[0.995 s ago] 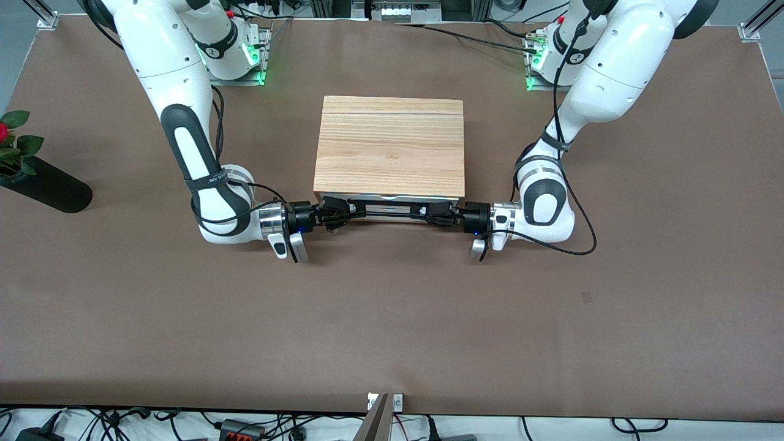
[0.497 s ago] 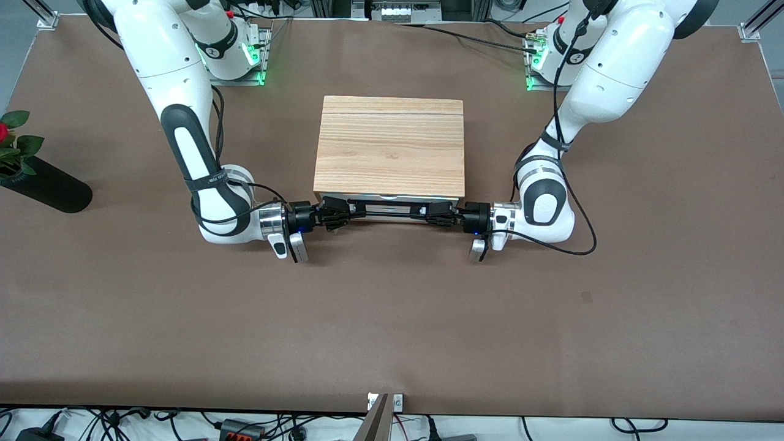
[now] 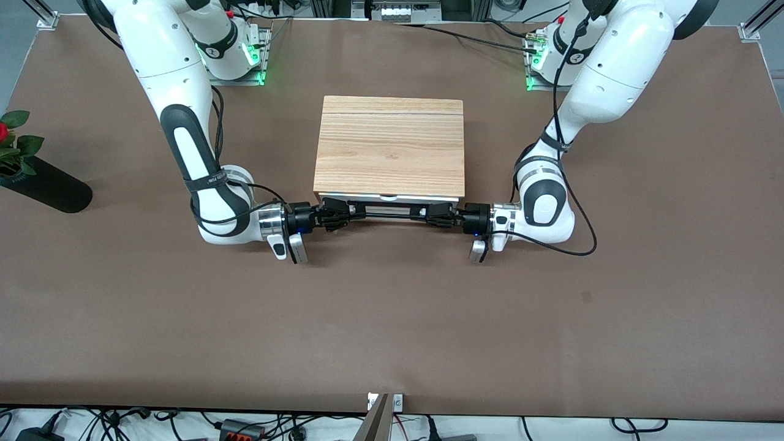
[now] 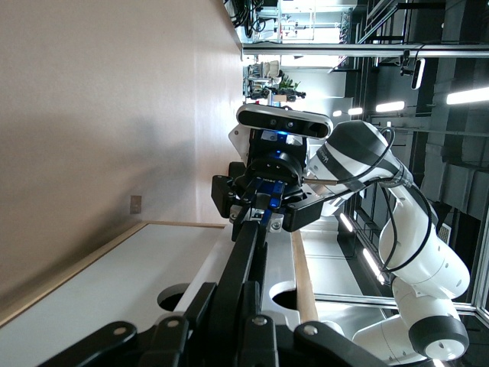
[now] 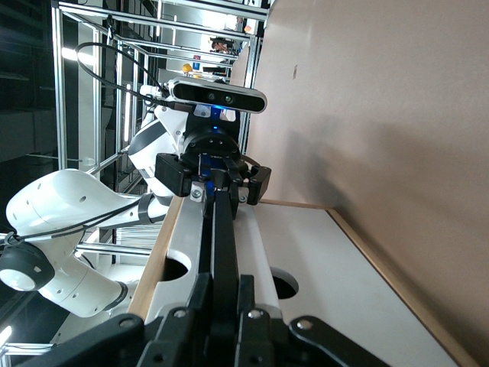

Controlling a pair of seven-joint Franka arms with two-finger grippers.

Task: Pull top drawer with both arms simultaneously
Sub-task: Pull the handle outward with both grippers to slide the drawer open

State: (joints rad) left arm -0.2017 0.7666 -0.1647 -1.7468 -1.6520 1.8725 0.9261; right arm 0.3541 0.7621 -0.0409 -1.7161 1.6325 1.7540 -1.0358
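My left gripper (image 3: 436, 215) and right gripper (image 3: 339, 215) are both pinched shut on the long black wire handle (image 3: 387, 214) of the top drawer (image 3: 388, 203), one at each end. The drawer sits barely out from under the light-wood cabinet (image 3: 389, 147). Risk: if I pull unevenly, the drawer may rack and jam, or the thin wire may slip from my fingers.
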